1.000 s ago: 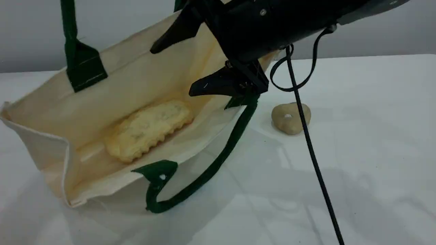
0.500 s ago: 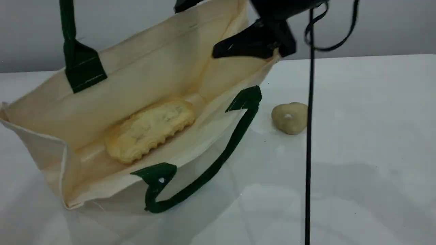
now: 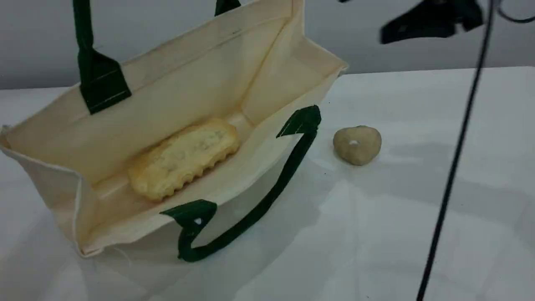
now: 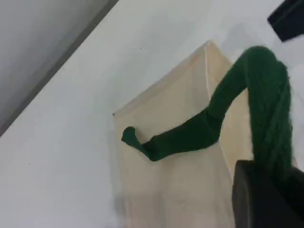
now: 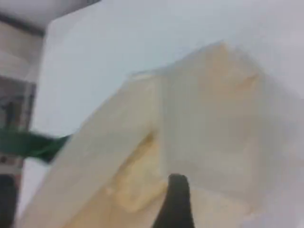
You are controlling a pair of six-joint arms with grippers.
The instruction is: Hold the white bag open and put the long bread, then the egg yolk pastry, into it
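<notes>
The white bag (image 3: 175, 88) stands open on the table, its far green handle (image 3: 85, 50) pulled up out of the top of the scene view. In the left wrist view my left gripper (image 4: 263, 194) is shut on that green handle (image 4: 266, 95). The long bread (image 3: 184, 156) lies on the bag's floor. The egg yolk pastry (image 3: 357, 144) sits on the table just right of the bag. My right gripper (image 3: 361, 21) hangs open and empty high at the upper right, above and behind the pastry. Its fingertip (image 5: 176, 199) shows over the blurred bag (image 5: 199, 118).
The bag's near green handle (image 3: 267, 196) hangs slack at the front of the bag. A black cable (image 3: 455, 159) hangs down from the right arm across the right side of the scene.
My right gripper has lifted out of the bag's mouth and swung up and to the right, still open. The bread stays in the bag. The pastry and left gripper have not moved.
</notes>
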